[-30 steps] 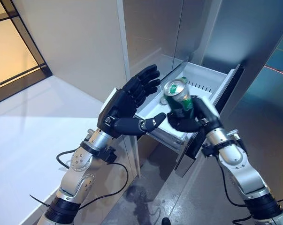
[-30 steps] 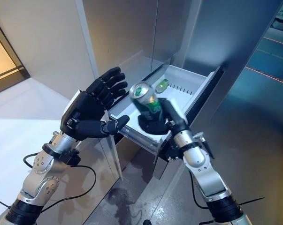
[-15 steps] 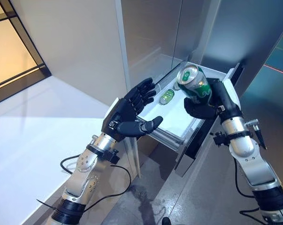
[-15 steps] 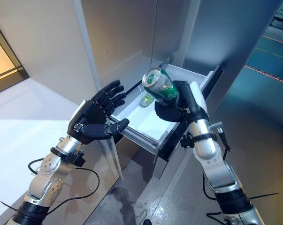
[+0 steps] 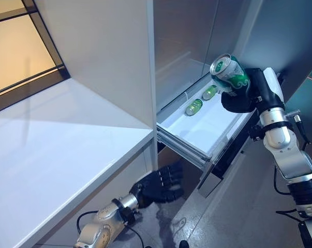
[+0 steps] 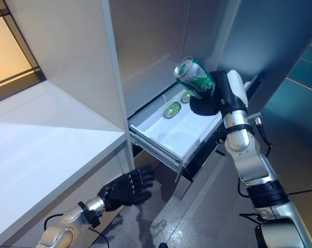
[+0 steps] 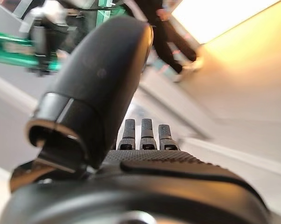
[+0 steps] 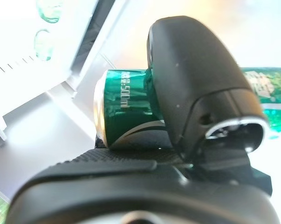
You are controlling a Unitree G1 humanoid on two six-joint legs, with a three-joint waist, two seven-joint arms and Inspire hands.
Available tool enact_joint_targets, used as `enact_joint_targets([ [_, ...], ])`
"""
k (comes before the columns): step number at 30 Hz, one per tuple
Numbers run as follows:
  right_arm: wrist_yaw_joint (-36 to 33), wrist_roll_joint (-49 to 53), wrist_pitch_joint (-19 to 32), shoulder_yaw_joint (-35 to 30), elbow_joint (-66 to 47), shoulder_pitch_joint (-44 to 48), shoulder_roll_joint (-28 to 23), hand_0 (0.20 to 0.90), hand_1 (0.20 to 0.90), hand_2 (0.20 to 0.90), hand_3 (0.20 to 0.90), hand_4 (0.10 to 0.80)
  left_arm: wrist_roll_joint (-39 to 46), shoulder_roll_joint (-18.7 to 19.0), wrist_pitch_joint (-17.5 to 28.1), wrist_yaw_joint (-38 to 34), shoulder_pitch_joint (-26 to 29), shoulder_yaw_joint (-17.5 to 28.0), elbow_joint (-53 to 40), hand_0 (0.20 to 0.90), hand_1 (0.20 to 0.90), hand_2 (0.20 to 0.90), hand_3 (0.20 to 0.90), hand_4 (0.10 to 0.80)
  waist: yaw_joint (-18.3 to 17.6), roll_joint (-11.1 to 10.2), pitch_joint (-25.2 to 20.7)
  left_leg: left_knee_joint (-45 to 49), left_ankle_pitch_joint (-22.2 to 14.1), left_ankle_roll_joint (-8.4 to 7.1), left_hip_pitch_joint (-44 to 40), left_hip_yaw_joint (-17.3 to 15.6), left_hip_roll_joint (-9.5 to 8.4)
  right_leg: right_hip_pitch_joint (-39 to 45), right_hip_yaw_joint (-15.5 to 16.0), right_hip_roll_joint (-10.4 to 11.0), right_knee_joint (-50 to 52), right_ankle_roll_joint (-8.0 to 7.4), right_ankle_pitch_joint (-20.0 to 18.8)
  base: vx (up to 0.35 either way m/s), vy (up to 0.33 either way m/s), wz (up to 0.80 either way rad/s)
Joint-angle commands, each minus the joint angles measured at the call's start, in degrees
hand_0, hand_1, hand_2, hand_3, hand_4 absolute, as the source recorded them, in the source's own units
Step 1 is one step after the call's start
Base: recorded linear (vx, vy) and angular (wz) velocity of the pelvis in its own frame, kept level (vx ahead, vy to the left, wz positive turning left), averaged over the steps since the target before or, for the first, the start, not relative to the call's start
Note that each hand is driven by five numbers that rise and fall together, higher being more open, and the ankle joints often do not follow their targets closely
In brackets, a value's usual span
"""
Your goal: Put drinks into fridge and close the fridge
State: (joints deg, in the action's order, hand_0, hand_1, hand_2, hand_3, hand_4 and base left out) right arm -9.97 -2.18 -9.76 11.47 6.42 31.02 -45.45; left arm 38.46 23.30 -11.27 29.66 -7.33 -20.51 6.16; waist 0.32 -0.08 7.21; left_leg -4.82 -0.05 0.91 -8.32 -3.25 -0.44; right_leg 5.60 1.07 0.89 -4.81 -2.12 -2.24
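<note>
My right hand (image 5: 247, 93) is shut on a green can (image 5: 229, 73), held tilted above the far right part of the open white fridge drawer (image 5: 212, 124). The right wrist view shows the thumb (image 8: 196, 93) curled over the can (image 8: 126, 107). Green cans (image 5: 193, 107) lie on their sides at the back of the drawer. My left hand (image 5: 158, 185) hangs low beside the white counter, below the drawer, with fingers straight and holding nothing. Its thumb (image 7: 98, 79) and fingers (image 7: 145, 135) show in the left wrist view.
A white counter (image 5: 57, 144) fills the left side. The tall grey fridge body (image 5: 197, 36) stands behind the drawer. The drawer's dark front panel (image 5: 225, 165) sticks out over a grey floor (image 5: 249, 217). A person's legs (image 7: 168, 32) show far off in the left wrist view.
The camera view has shifted. My left hand has dropped from drawer height to low beside the counter. My right hand has carried the can further up and back over the drawer.
</note>
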Motion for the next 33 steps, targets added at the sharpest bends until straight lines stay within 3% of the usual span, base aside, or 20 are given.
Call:
enact_joint_targets([
  [1, -2.31, 2.75, 3.04, -1.12, 4.69, 18.97, -6.02, 0.300, 0.300, 0.300, 0.200, 0.100, -1.05, 2.26, 2.27, 4.45, 0.94, -2.78, -0.74, 0.900, 0.900, 0.900, 0.900, 0.800, 2.57, -1.76, -3.94, 4.63, -4.82, 1.23, 2.83, 1.96, -2.20, -2.23, 2.87, -2.07, 8.21, -0.92, 6.26, 0.028, -0.020, 0.14],
  [8, 0.03, 12.67, 0.95, 5.52, 19.73, 28.32, -7.17, 0.300, 0.300, 0.300, 0.200, 0.100, -12.49, 3.85, 4.86, -5.56, 3.96, -5.17, 17.44, 0.900, 0.900, 0.900, 0.900, 0.800, 5.23, -1.79, -0.28, 8.01, -4.51, 1.54, 7.40, 3.13, -2.49, -4.71, 4.49, -1.76, 9.85, -0.33, 6.25, -0.034, -0.048, 0.19],
  [15, 0.84, 12.85, -3.82, 9.79, 33.25, 32.60, -5.79, 0.300, 0.300, 0.300, 0.200, 0.100, -20.51, 1.64, 8.34, -15.68, 6.58, 0.47, 36.65, 0.900, 0.900, 0.900, 0.900, 0.800, 6.76, -0.51, 3.56, 8.92, -3.02, 1.27, 10.57, 4.10, -2.66, -6.70, 6.06, -1.86, 10.85, 0.84, 6.34, -0.074, -0.008, 0.24],
  [23, -0.01, 12.34, -5.28, 8.94, 38.50, 28.48, -5.88, 0.300, 0.300, 0.300, 0.200, 0.100, -21.78, 1.53, 9.33, -21.44, 6.45, 6.23, 41.31, 0.900, 0.900, 0.900, 0.900, 0.800, 7.74, 0.89, 6.83, 9.86, -2.38, 1.04, 12.96, 5.04, -3.35, -8.56, 7.21, -1.25, 11.91, 1.34, 6.49, -0.056, 0.006, 0.15],
  [27, 0.55, 11.55, -5.63, 9.02, 42.79, 28.64, -5.07, 0.300, 0.300, 0.300, 0.200, 0.100, -23.81, 2.02, 10.07, -22.92, 6.87, 7.08, 43.45, 0.900, 0.900, 0.900, 0.900, 0.800, 8.00, 1.73, 8.74, 10.38, -2.13, 1.11, 14.47, 4.82, -3.45, -10.20, 7.17, -1.07, 12.44, 1.25, 6.26, -0.096, 0.003, 0.08],
  [33, 6.73, 7.52, -6.15, 10.93, 53.76, 31.40, -5.13, 0.300, 0.300, 0.300, 0.200, 0.100, -25.57, 2.46, 11.97, -22.18, 7.22, 6.25, 44.21, 0.900, 0.900, 0.900, 0.900, 0.800, 8.69, 2.12, 10.06, 10.32, -1.87, 1.16, 15.04, 4.28, -3.18, -11.10, 6.95, -0.88, 12.50, 0.70, 5.68, -0.030, -0.007, 0.02],
])
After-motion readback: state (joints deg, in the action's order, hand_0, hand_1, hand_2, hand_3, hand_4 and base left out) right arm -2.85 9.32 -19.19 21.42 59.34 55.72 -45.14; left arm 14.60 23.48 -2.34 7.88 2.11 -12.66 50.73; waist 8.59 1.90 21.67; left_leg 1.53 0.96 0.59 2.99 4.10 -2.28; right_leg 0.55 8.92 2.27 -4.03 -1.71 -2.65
